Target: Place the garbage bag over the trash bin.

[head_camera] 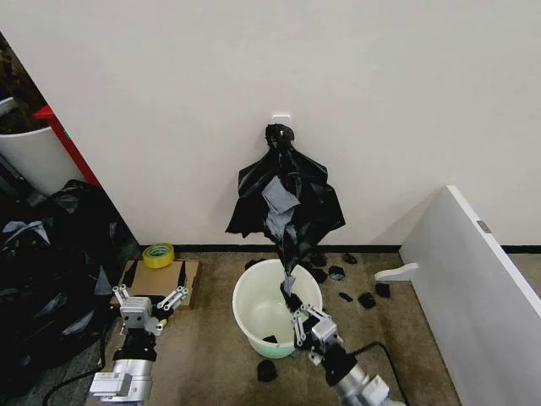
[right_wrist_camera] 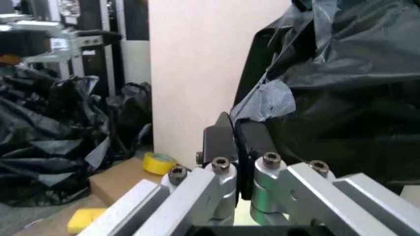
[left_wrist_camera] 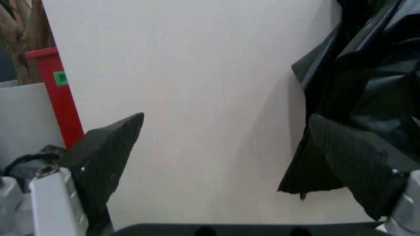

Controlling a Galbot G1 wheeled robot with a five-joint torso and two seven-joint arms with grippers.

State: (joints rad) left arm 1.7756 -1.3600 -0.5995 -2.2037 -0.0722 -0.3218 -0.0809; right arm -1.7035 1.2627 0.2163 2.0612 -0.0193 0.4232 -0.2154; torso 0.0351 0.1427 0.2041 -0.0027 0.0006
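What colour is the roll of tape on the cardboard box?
Yellow, with a greenish inner ring; the roll of tape shows best in the head view.

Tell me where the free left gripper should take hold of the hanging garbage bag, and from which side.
Probably the loose lower hem of the garbage bag on its left side, approached from the left: the open left gripper waits there, while the right gripper pinches the tail above the trash bin.

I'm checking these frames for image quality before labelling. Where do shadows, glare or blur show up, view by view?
Head view: even light, the garbage bag casts a soft shadow on the wall, with pale glare on its folds above the trash bin. Left wrist view: the open left gripper is close and soft-edged. Right wrist view: the right gripper, shut on the bag, is near and slightly blurred.
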